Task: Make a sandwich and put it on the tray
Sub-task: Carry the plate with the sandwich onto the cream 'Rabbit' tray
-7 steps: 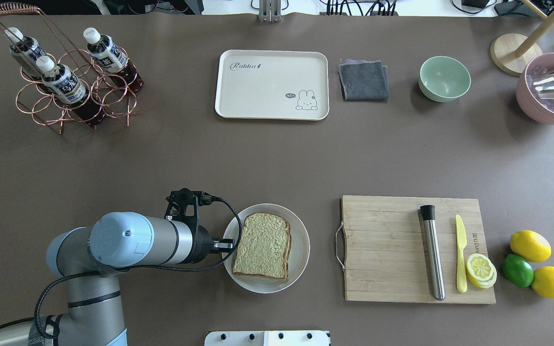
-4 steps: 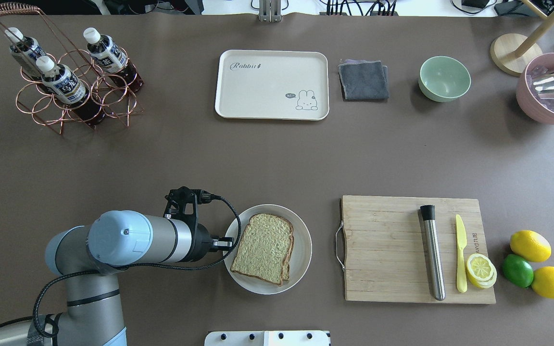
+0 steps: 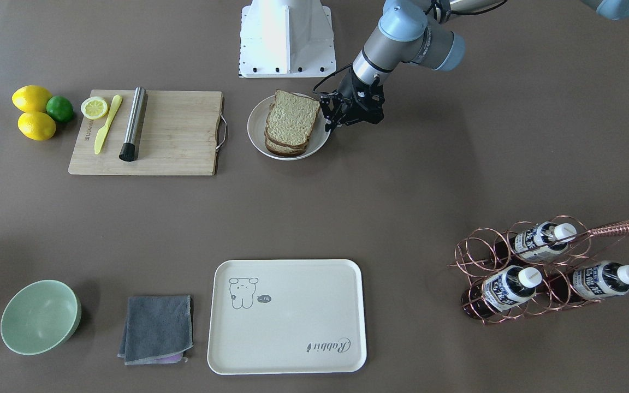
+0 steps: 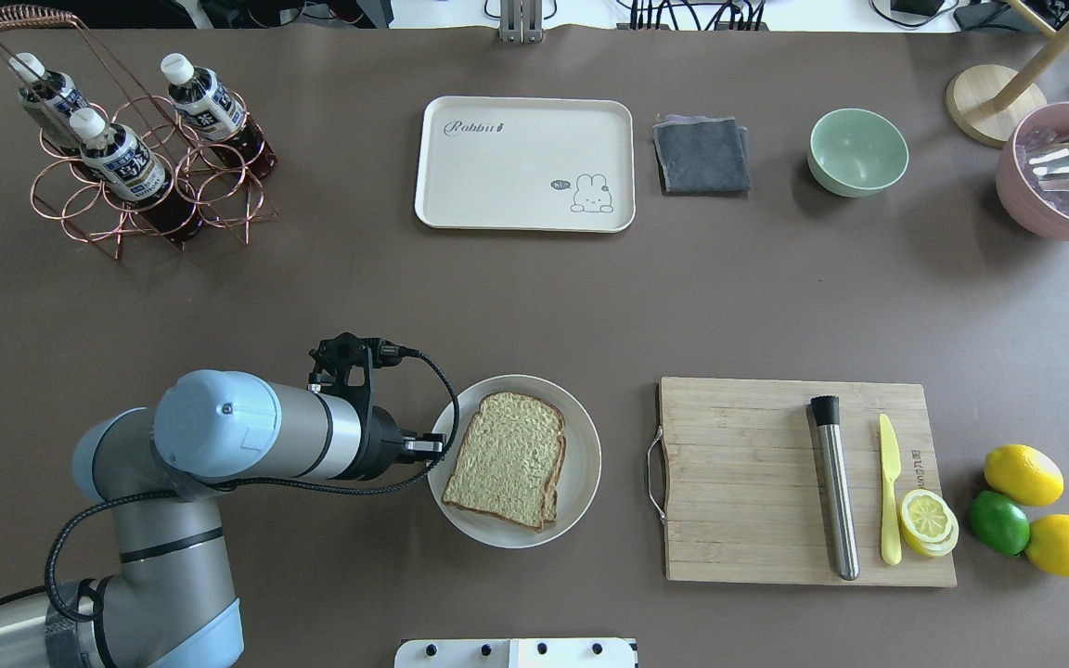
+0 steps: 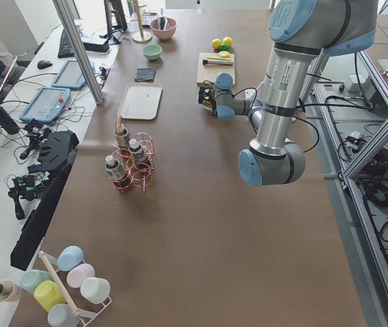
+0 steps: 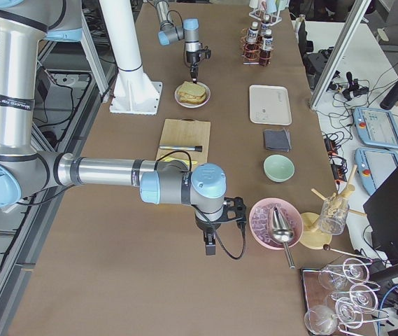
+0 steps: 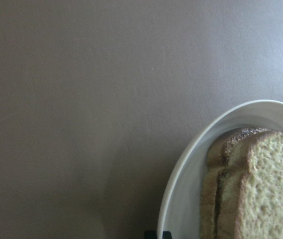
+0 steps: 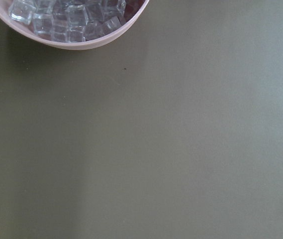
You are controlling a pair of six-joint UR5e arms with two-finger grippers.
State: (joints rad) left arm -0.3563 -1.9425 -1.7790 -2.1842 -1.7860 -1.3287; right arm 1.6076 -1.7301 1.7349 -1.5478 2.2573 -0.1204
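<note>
The sandwich (image 4: 507, 459), two brown-crusted bread slices stacked, lies on a white round plate (image 4: 581, 482) near the table's front; the egg is hidden. My left gripper (image 4: 437, 448) is shut on the plate's left rim, as the front-facing view (image 3: 326, 119) also shows. The left wrist view shows the plate's rim (image 7: 186, 189) and the bread (image 7: 265, 199). The cream tray (image 4: 523, 162) with the rabbit drawing lies bare at the far middle. My right gripper (image 6: 210, 246) hovers over the table beside the pink ice bowl (image 6: 274, 222); I cannot tell whether it is open or shut.
A wooden cutting board (image 4: 804, 478) with a metal muddler, yellow knife and lemon half lies right of the plate. Lemons and a lime (image 4: 998, 522) lie beyond it. A copper bottle rack (image 4: 126, 139), grey cloth (image 4: 701, 155) and green bowl (image 4: 857, 151) stand at the far side.
My left gripper has moved away from the robot toward the tray, carrying the plate and sandwich with it. The plate has turned slightly.
</note>
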